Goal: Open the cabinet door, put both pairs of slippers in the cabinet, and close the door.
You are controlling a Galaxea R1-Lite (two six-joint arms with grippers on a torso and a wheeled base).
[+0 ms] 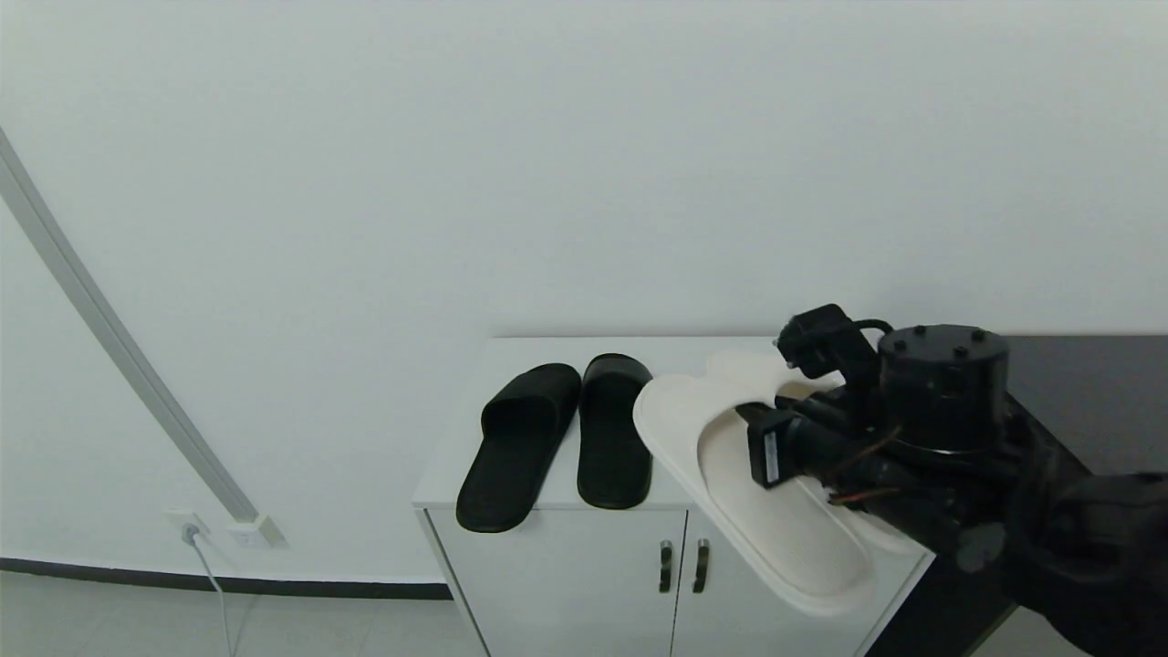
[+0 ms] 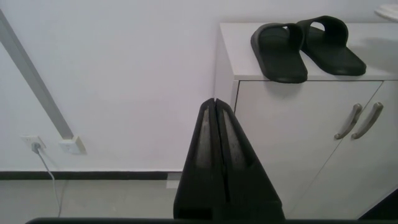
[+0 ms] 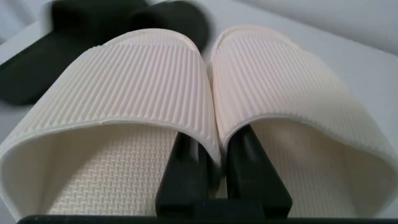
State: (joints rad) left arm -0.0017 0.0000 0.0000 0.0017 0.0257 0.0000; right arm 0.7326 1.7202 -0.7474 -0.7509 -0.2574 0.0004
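Observation:
A white cabinet (image 1: 566, 584) stands against the wall with both doors shut, its two handles (image 1: 684, 566) side by side at the middle. On its top lies a pair of black slippers (image 1: 557, 438), toes toward the wall. My right gripper (image 1: 794, 438) is shut on the pair of white slippers (image 1: 776, 511), one finger under each strap, pinching the inner strap edges together (image 3: 211, 124). The white pair tilts and hangs over the cabinet's front right edge. My left gripper (image 2: 216, 102) is shut and empty, low in front of the cabinet's left side (image 2: 292, 137).
A wall socket with a plugged cable (image 1: 187, 527) sits low on the left, below a grey diagonal conduit (image 1: 109, 338). A dark surface (image 1: 1086, 383) adjoins the cabinet on the right. Open floor lies left of the cabinet.

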